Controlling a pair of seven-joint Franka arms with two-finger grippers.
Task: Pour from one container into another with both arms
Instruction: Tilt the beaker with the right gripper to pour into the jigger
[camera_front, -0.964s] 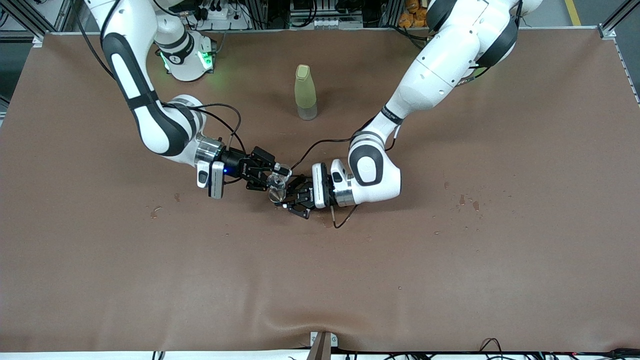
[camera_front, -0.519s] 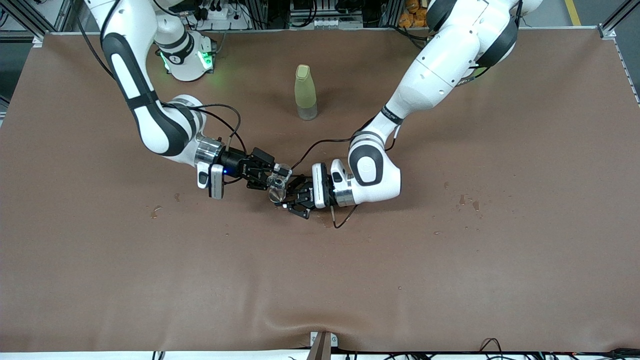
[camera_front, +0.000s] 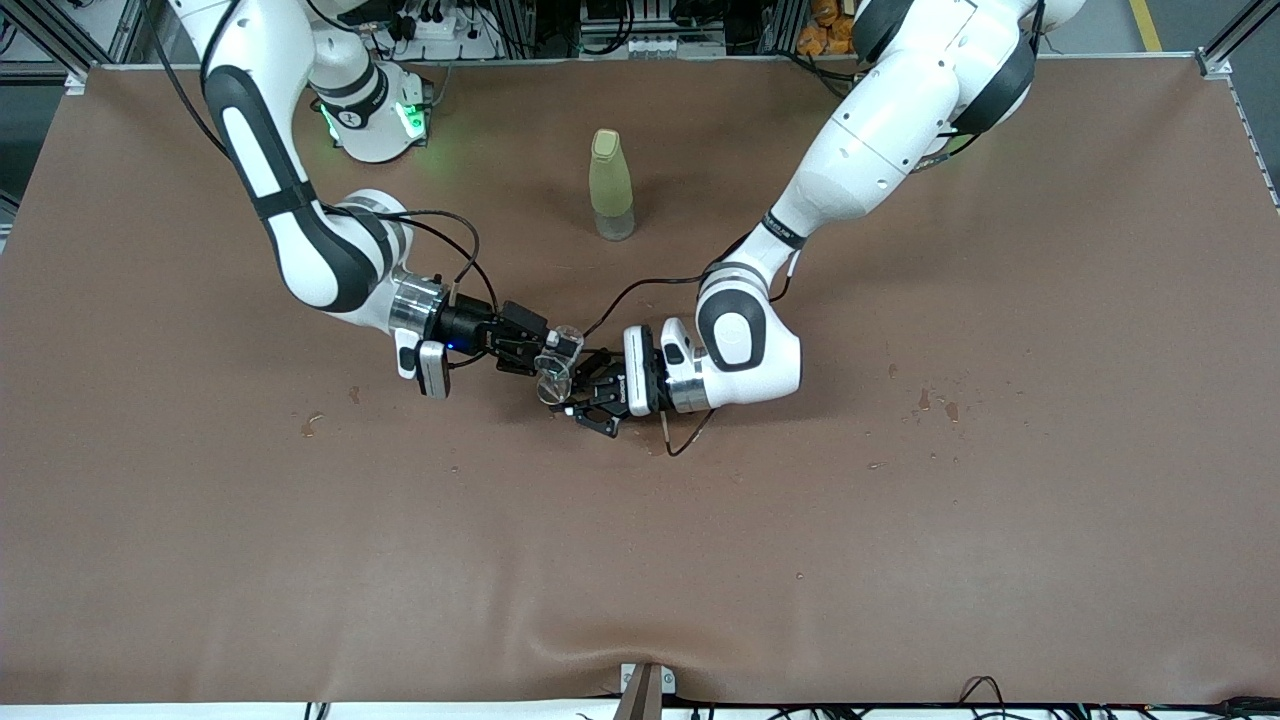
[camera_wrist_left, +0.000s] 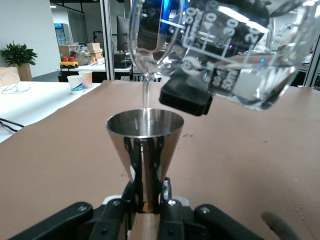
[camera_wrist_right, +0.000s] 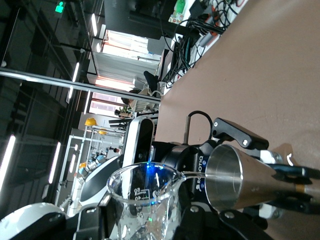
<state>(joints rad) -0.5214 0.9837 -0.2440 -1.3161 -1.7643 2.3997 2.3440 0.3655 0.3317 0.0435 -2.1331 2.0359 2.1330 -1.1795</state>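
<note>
Over the middle of the brown surface (camera_front: 900, 520), both tools meeting: right tool (camera_front: 528, 352) pinching a clear glass beaker (camera_front: 556, 358), tipped so that its spout hangs above a steel conical cup (camera_wrist_left: 145, 142), itself pinched at the narrow foot by the left tool (camera_front: 590, 400). Thin stream of clear liquid (camera_wrist_left: 146, 100) falling from spout into the cup mouth, seen well in the left wrist view.

For a good pour, by my judgement: keep the spout right above the centre of the cup mouth, increase the tilt slowly and only a little, so the stream stays thin and does not run down the glass wall. Hold the cup upright and quiet; small mouth, so easy to miss. Watch the level, since the cone fills fast near the top. Bring the beaker back upright before moving away, to avoid drips on the surface.

Farther from the front camera, a pale green bottle (camera_front: 611, 185) standing upright, untouched.

Writing: white graduation marks on the beaker, readable "50", "40", "30" and "50ml" (camera_wrist_left: 225, 82). On the left tool body, white letters looking like "ROBOTIQ" (camera_wrist_right: 199, 172), not fully sure.
</note>
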